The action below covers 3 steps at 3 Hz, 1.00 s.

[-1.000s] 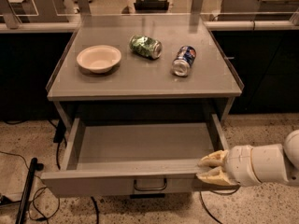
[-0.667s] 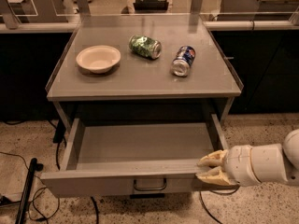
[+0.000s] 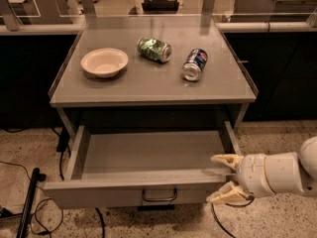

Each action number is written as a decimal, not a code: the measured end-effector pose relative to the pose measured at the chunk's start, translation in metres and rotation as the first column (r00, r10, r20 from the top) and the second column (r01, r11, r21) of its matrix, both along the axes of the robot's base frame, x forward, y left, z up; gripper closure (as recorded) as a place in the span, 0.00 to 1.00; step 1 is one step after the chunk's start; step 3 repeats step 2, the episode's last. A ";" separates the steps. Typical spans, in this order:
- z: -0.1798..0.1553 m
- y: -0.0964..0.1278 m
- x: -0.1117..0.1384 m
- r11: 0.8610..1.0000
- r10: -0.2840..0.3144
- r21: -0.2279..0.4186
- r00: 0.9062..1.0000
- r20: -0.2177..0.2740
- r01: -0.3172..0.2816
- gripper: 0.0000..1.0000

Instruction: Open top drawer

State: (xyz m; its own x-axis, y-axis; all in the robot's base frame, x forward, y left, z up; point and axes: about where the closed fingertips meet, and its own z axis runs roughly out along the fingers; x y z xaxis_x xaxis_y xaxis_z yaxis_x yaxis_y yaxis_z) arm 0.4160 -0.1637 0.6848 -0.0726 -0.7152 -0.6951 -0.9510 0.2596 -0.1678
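The top drawer [image 3: 104, 195] stands pulled far out below the grey table top. Its shallow grey tray [image 3: 148, 152] is in full view and holds nothing. A small dark loop handle [image 3: 159, 196] sits at the centre of its front. My gripper [image 3: 224, 178] is at the right end of the drawer front, low right in the camera view. It is open. One cream finger [image 3: 225, 159] is behind the front's top rim and the other [image 3: 223, 196] is out in front of the panel. No other drawers show.
On the table top [image 3: 148, 90] are a cream bowl [image 3: 104, 62], a green can on its side [image 3: 154, 49] and a blue can on its side [image 3: 194, 64]. A black pole [image 3: 27, 205] and cables lie on the speckled floor at the left.
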 end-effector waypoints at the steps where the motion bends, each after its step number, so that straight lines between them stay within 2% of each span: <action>1: 0.000 0.000 0.000 1.000 0.000 0.000 1.000 0.000 0.000 0.00; 3: 0.000 0.000 0.000 1.000 0.000 0.000 1.000 0.000 0.000 0.00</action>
